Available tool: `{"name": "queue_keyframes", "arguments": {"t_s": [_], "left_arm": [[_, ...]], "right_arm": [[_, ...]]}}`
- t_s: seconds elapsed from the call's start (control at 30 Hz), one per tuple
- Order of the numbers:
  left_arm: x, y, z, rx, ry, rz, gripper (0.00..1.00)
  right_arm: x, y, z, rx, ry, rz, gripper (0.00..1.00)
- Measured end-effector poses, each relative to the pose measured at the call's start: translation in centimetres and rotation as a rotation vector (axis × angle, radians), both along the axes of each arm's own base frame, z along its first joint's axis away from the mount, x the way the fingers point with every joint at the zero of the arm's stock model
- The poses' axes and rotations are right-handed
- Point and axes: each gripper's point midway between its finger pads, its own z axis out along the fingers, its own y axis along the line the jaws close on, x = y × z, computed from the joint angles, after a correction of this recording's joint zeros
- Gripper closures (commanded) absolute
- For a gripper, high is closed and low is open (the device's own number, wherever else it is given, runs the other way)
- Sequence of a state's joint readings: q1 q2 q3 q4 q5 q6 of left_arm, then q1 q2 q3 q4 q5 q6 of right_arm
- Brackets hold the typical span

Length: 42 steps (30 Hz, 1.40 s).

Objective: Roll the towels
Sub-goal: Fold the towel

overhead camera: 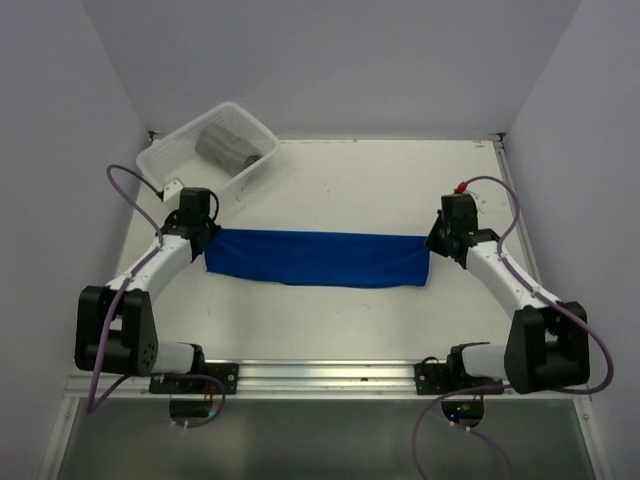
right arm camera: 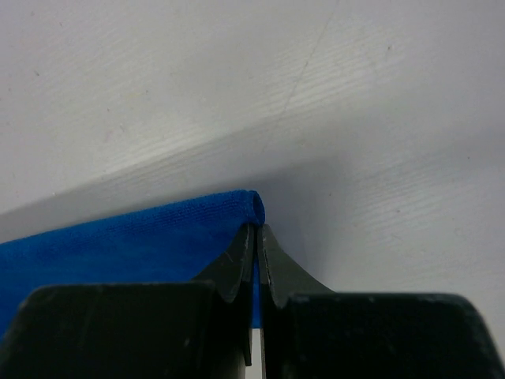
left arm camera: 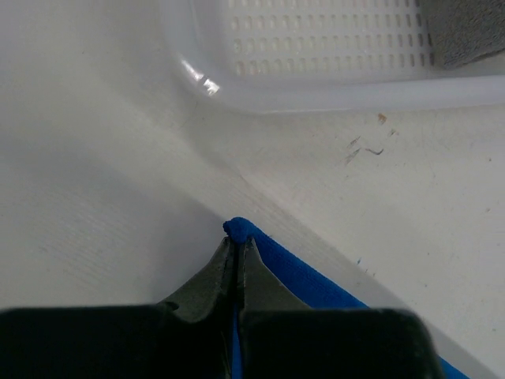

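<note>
Spanning left claw (overhead camera: 207,240) to right claw (overhead camera: 430,245) — blue towel (overhead camera: 315,258), one long flat band, ends clamped in both.

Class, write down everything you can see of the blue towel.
The blue towel is bright royal blue soft cloth, drawn out into a long, narrow band across the middle of the white table. The left gripper pinches its left end, the right gripper its right end, both shut on a folded edge.

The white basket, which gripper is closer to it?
Left. The left gripper, shut on the blue towel's left end, sits just in front of the basket; the right gripper holds the towel's opposite end, far across the table.
</note>
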<state>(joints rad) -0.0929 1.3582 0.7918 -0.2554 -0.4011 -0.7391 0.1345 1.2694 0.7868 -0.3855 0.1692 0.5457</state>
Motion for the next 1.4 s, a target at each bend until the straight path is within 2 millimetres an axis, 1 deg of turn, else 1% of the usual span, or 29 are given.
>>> {"name": "queue_keyframes", "arguments": {"t_s": [0.2,0.27,0.33,0.47,0.57,0.67,0.83,0.9,0.97,1.07,1.13,1.27,1.4], "left_arm": [[3.4,-0.1,1.2,0.015,-0.03,-0.005,1.0],[4.3,-0.1,1.0,0.022,-0.026,-0.01,1.0],[4.9,-0.2,0.5,0.025,-0.013,-0.012,0.99],[5.5,-0.3,-1.1,0.038,0.035,-0.028,0.98],[6.2,-0.4,-1.8,0.041,0.056,-0.035,1.0],[7.0,-0.5,-1.9,0.039,0.058,-0.04,1.0],[7.6,-0.5,-1.3,0.045,0.044,-0.046,1.0],[7.6,-0.5,-1.2,0.047,0.045,-0.048,1.0],[7.3,-0.5,-0.7,0.046,0.036,-0.047,1.0],[6.3,-0.4,0.9,0.044,-0.004,-0.046,1.0],[5.4,-0.3,2.4,0.041,-0.046,-0.045,1.0],[3.0,-0.1,5.8,0.033,-0.145,-0.043,1.0],[0.7,0.1,8.1,0.024,-0.223,-0.038,1.0]], "right_arm": [[3.1,0.2,-0.6,-0.016,0.007,0.004,1.0],[3.8,0.2,-0.7,-0.023,0.009,0.001,1.0],[4.4,0.1,-0.9,-0.029,0.011,-0.002,1.0],[5.1,0.1,-1.7,-0.036,0.034,-0.005,1.0],[5.6,0.0,-2.1,-0.04,0.047,-0.009,1.0],[6.0,-0.1,-2.2,-0.043,0.049,-0.011,1.0],[6.3,-0.2,-1.9,-0.047,0.04,-0.008,1.0],[6.3,-0.2,-1.6,-0.048,0.033,-0.005,1.0],[6.3,-0.2,-0.7,-0.044,0.01,-0.001,1.0],[5.8,-0.1,1.6,-0.031,-0.057,0.003,1.0],[5.2,-0.1,3.3,-0.023,-0.108,0.008,1.0],[3.3,0.0,6.9,-0.003,-0.223,0.028,1.0],[1.0,0.1,8.7,0.015,-0.294,0.051,1.0]]}}
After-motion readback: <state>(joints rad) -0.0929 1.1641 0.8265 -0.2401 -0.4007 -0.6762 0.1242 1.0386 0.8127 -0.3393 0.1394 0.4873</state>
